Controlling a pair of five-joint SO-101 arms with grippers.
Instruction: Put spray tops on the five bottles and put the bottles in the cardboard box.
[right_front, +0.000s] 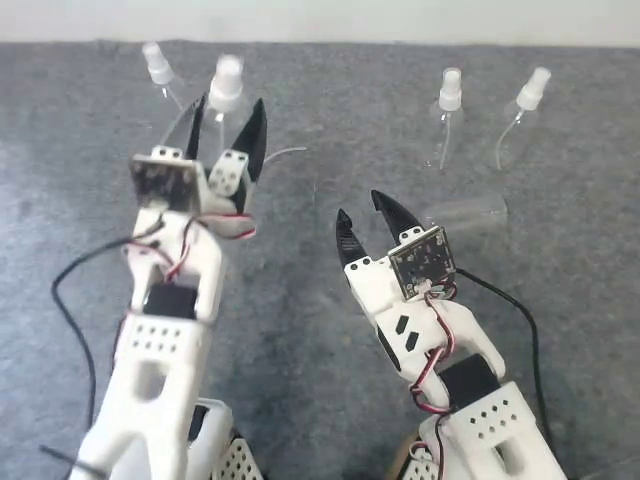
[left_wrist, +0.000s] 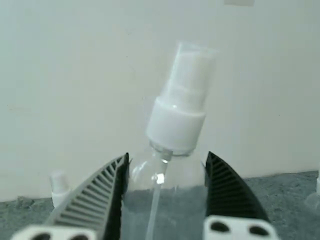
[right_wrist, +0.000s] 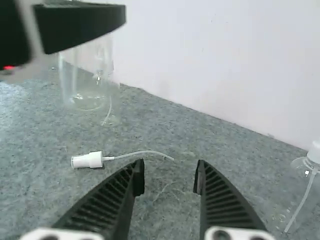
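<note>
My left gripper (right_front: 230, 105) is shut on a clear bottle (right_front: 222, 125) with a white spray top (right_front: 226, 83), at the back left of the grey mat. In the left wrist view that bottle (left_wrist: 165, 185) stands between the ribbed fingers (left_wrist: 107, 190), its spray top (left_wrist: 180, 110) above them. My right gripper (right_front: 360, 205) stands open over the middle of the mat, holding nothing. Just beyond my right gripper (right_wrist: 169, 182) a loose spray top (right_wrist: 87, 160) with its thin tube lies flat on the mat. The held bottle (right_wrist: 87, 75) shows farther off there.
Another topped bottle (right_front: 158, 65) stands behind the left gripper. Two topped bottles (right_front: 450, 95) (right_front: 533, 92) stand at the back right. A clear bottle without a top (right_front: 465, 213) lies on its side beside the right gripper. A pale wall closes the far edge.
</note>
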